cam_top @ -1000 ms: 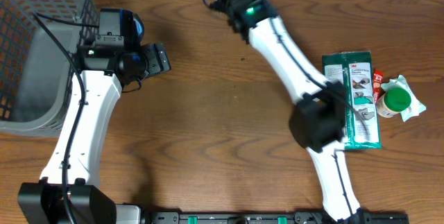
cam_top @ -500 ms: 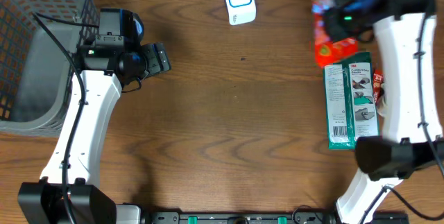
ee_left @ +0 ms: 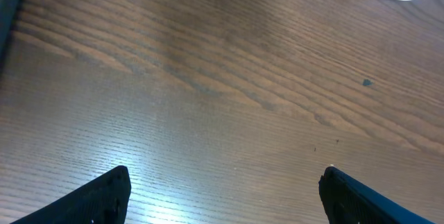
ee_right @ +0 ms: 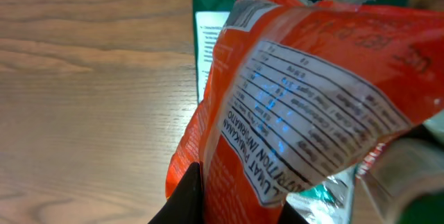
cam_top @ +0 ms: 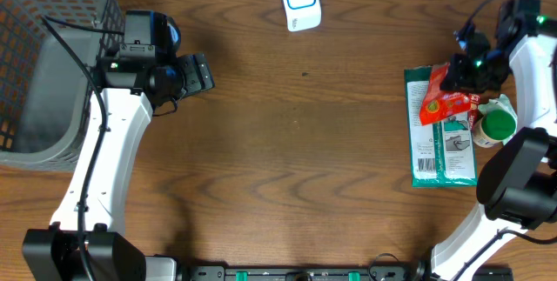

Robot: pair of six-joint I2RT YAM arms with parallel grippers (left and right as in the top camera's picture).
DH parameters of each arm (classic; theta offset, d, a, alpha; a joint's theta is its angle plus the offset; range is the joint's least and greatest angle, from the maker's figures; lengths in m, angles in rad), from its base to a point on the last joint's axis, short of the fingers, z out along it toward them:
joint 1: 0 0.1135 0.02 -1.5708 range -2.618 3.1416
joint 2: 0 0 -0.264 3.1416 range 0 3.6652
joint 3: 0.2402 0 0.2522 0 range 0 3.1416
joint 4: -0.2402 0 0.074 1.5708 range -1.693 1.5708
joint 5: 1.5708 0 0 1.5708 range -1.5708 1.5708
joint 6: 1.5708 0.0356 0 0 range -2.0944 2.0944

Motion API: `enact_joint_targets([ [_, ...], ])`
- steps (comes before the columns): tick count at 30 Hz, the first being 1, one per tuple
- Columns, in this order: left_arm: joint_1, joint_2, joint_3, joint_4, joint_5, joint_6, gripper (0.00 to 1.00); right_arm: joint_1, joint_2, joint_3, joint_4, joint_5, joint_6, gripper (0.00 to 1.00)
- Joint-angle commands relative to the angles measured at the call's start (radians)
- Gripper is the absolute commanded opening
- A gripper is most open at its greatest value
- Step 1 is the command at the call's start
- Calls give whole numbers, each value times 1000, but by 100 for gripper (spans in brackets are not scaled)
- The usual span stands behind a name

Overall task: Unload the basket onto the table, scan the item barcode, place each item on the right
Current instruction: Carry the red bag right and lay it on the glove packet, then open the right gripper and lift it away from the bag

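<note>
In the right claw [cam_top: 459, 81], which is closed narrow on the upper edge, hangs the orange snack packet [cam_top: 441, 104]. It is held just below the claw and over the top end of a green flat pack [cam_top: 442, 146]. Whether the packet touches that pack cannot be told. Its nutrition panel faces the wrist camera, and no barcode is visible on that face.

A green-capped bottle [cam_top: 498, 127] lies just beside the claw, on the outer side. The scanner [cam_top: 300, 1] stands well apart from the claw, across bare worktop [cam_top: 296, 142].

Judgement: the item is picked up, has already been held at the scanner, and is now being put down.

The left claw [ee_left: 225, 191] stands wide and empty over bare wood. A wire basket [cam_top: 52, 20] sits behind it.
</note>
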Motion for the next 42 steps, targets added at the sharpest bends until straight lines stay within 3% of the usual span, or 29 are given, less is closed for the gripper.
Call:
enact_joint_targets([
  [1,3,-11,12,0,-9,6,88,-19,-12,-51,43,-38,8,13],
  [3,3,-11,12,0,-9,6,88,-21,-12,-69,57,-38,8,49],
  [4,3,-11,12,0,-9,6,88,-22,-12,-71,56,-37,8,60],
  [8,3,-11,12,0,-9,6,88,-23,-14,-64,50,-28,37,83],
  [10,3,-11,12,0,-9,6,88,-23,-14,-49,28,-5,42,99],
  [18,3,-11,12,0,-9,6,88,-16,-14,64,-68,15,42,99],
  [42,3,-11,12,0,-9,6,88,-14,-14,62,-85,15,42,99],
])
